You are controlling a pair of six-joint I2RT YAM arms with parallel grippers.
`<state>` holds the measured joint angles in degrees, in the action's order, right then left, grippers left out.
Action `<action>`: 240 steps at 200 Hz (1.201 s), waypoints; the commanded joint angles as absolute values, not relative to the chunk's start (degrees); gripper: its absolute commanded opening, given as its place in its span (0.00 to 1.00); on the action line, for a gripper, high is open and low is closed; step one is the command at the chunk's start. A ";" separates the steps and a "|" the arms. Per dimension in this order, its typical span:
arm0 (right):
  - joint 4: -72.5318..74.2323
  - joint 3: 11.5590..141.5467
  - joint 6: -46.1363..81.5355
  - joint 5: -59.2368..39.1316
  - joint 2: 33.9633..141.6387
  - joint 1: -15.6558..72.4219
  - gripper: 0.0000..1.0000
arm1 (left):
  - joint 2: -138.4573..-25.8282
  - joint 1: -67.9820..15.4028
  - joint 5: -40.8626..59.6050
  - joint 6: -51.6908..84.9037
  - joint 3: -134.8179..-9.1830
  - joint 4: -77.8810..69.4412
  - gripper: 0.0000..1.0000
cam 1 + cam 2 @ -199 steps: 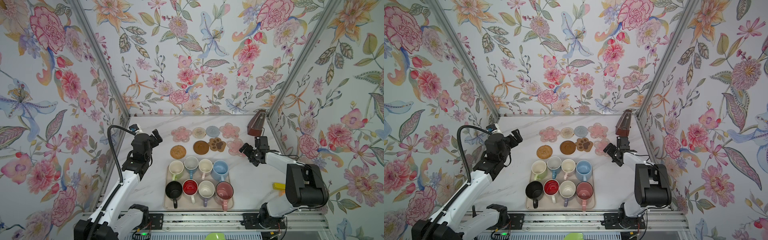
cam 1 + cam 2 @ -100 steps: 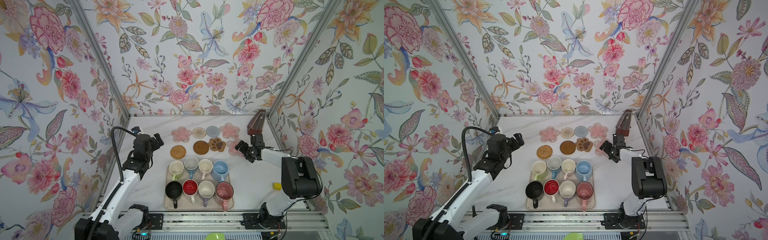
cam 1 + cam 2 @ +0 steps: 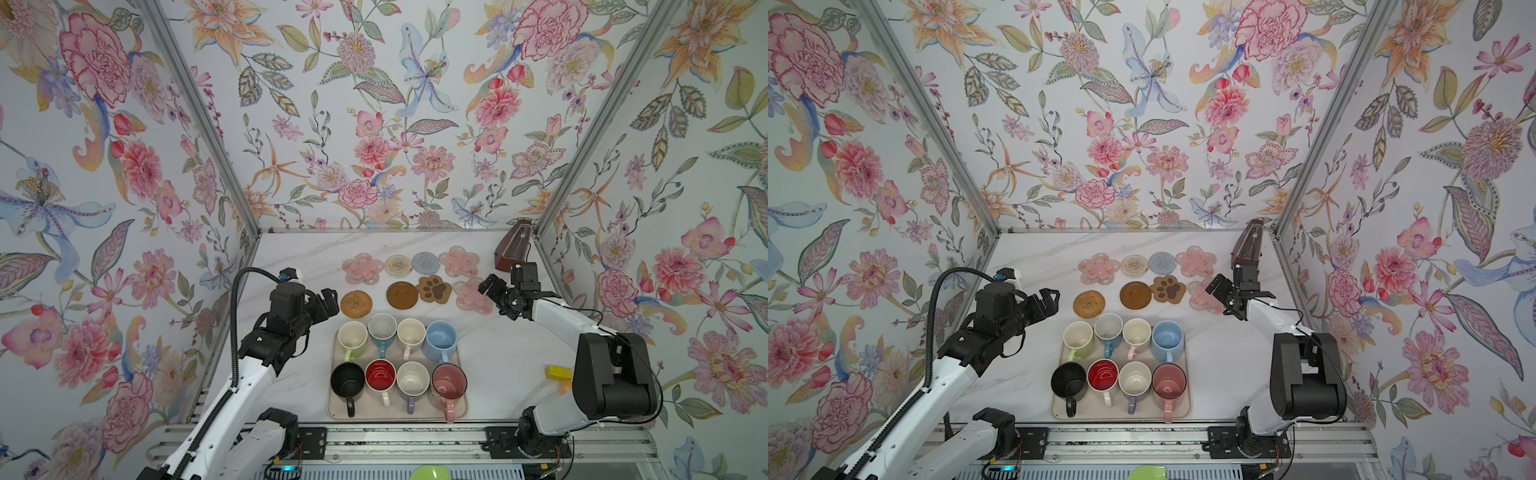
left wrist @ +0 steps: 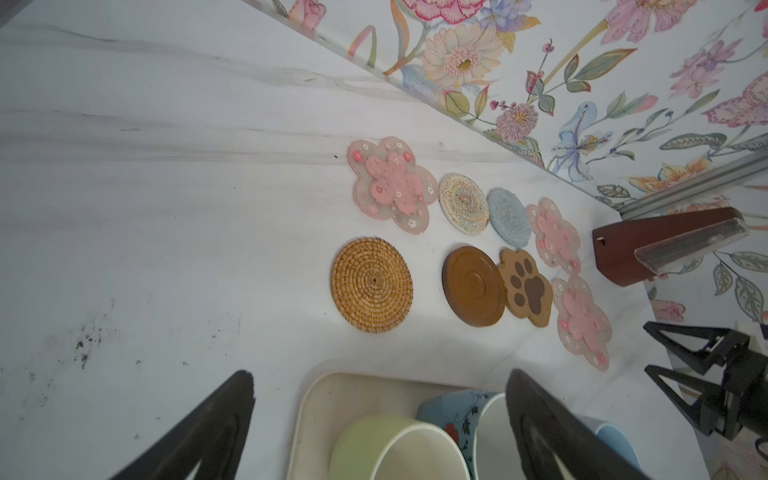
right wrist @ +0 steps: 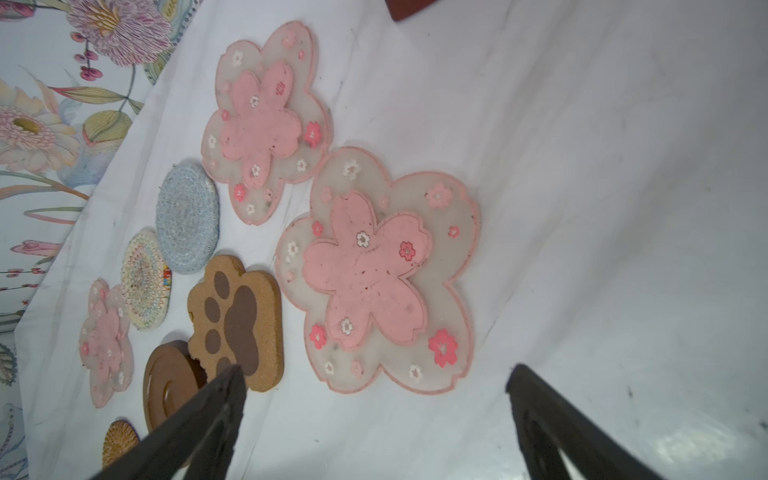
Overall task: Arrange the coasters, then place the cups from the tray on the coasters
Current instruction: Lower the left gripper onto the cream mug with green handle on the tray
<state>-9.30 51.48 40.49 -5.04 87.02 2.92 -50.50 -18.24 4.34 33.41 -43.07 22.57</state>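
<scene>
Left gripper [image 3: 326, 301] near tray's [image 3: 332, 411] back-left corner, right gripper [image 3: 492, 297] beside flower coaster [image 3: 471, 296]; both spread wide, empty.

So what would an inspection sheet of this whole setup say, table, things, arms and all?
Surface: white marbled table with some dark specks.
Job's things: eight coasters in two rows behind the tray; all eight cups in the tray, none on a coaster.
Clutter: brown wooden case in the back right corner; yellow block near the right arm's base.
Grippers: left gripper open, empty, near the rattan coaster; right gripper open, empty, beside a pink flower coaster.
Cables: black ribbed hose arches over the left arm; thin black cable along the right arm.
Surroundings: floral wallpaper on three sides; metal rail in front.
</scene>
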 commanded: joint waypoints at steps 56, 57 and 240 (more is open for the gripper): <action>-10.15 52.36 40.79 -2.48 84.31 3.86 0.99 | -45.01 -29.45 6.58 35.43 -38.85 34.32 0.92; -10.13 52.33 40.88 -2.47 84.30 3.86 0.99 | -44.96 -29.62 6.63 35.43 -38.89 34.34 0.92; -9.33 49.59 41.77 -2.20 81.43 4.64 0.99 | -60.00 -44.47 -2.28 32.08 -40.50 39.32 0.70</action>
